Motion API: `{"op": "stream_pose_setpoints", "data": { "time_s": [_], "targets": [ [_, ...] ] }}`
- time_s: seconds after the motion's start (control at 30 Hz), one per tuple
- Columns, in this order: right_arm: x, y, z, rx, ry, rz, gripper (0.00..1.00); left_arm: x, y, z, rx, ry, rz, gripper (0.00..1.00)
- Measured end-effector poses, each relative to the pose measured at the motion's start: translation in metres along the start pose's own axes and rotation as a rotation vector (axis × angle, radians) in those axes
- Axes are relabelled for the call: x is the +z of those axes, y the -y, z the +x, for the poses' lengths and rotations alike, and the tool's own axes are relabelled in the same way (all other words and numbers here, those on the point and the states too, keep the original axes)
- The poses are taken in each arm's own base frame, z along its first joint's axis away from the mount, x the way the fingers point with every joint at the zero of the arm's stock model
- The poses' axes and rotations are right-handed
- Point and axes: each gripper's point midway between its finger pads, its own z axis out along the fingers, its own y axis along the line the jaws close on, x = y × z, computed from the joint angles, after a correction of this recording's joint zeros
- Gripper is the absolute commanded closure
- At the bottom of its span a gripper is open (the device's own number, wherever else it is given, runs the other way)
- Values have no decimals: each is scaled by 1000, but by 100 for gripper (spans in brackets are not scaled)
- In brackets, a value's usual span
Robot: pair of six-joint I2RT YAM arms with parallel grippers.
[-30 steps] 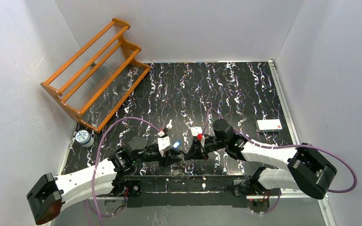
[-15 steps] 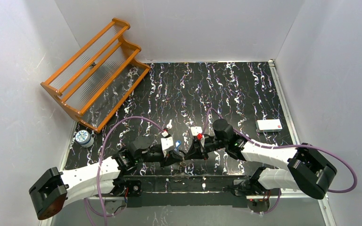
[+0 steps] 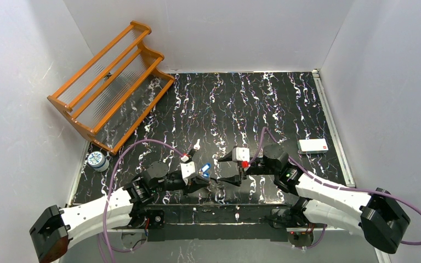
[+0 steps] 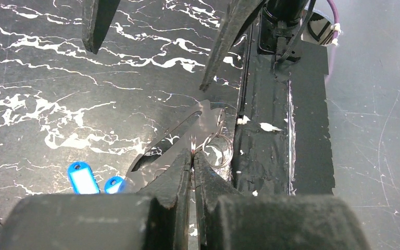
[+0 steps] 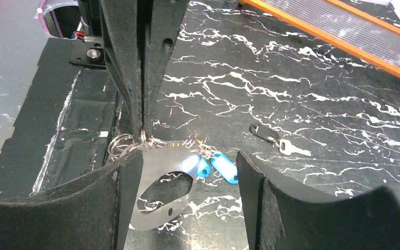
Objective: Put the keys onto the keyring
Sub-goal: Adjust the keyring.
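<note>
The keyring [image 5: 159, 164], a flat silvery plate with an oval opening and thin wire rings [image 4: 217, 149] at its edge, is held in the air near the front edge of the table. My left gripper [image 4: 192, 155] is shut on its edge beside the rings. Two blue-tagged keys [image 5: 216, 167] hang together at the plate's other side and show in the left wrist view as the blue tags [image 4: 80, 177]. A black-headed key [image 5: 278, 141] lies alone on the mat further out. My right gripper [image 5: 187, 156] stands open around the plate without touching it; its fingers [image 4: 224, 41] point at the left gripper.
An orange wooden rack [image 3: 109, 82] stands at the back left. A small round tin [image 3: 96, 160] sits by the left edge and a white card with a red mark [image 3: 313, 145] lies on the right. The table's black taped front strip [image 4: 286, 125] runs beside the keyring.
The right gripper has opened and risen a little. The left gripper has closed on the keyring's edge.
</note>
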Motion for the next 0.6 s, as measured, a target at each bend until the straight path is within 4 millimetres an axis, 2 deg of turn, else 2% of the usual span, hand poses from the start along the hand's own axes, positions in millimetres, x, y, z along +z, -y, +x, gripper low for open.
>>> {"op": "stream_pose_setpoints", "data": {
  "time_s": [0.13, 0.37, 0.5, 0.6],
  "targets": [
    [0, 2, 6, 3, -19, 12, 27, -1, -1, 1, 21, 4, -3, 100],
    [6, -1, 21, 42, -60, -20, 42, -2, -2, 4, 41, -2, -4, 100],
    [11, -6, 22, 59, -64, -66, 46, -2, -5, 5, 39, -7, -20, 100],
    [14, -8, 23, 70, -67, -96, 50, 1, -7, 14, 22, -47, -28, 100]
  ]
}}
